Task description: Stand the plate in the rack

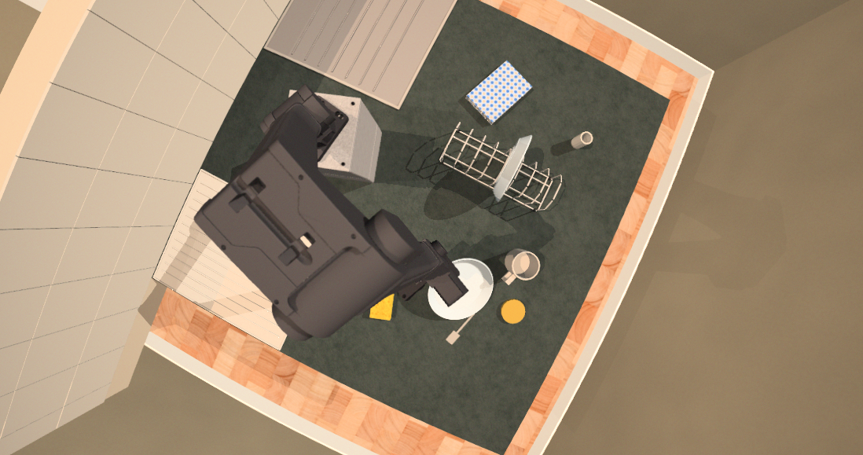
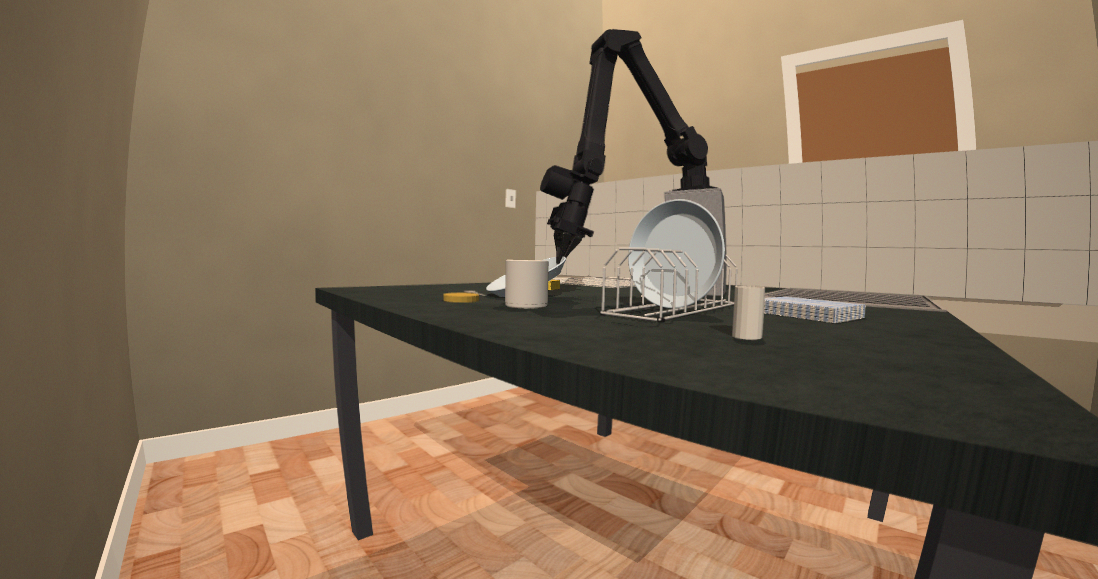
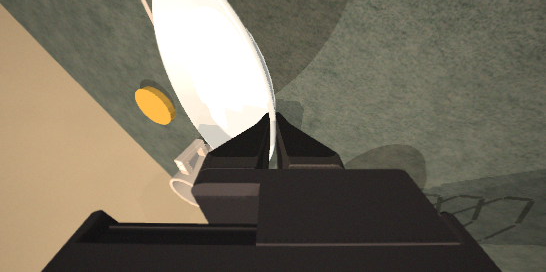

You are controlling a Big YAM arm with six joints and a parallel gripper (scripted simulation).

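Observation:
A white plate is held by its rim in my gripper [image 1: 451, 288], which is shut on it. In the wrist view the plate [image 3: 210, 64] tilts up from the dark counter, its edge pinched between my fingers. In the side view the plate [image 2: 530, 275] shows tilted behind a mug, under my gripper [image 2: 563, 252]. The wire dish rack [image 1: 500, 166] stands on the counter farther off, with the other plate [image 1: 512, 166] upright in a slot near its right end. It also shows in the side view [image 2: 676, 252]. Several slots at the rack's left are empty.
A mug [image 1: 523, 265] stands right beside the held plate. An orange disc [image 1: 512, 311], a yellow sponge [image 1: 382, 308] and a small spatula [image 1: 458, 331] lie near it. A cup [image 1: 582, 140] and a dotted cloth [image 1: 498, 91] lie beyond the rack.

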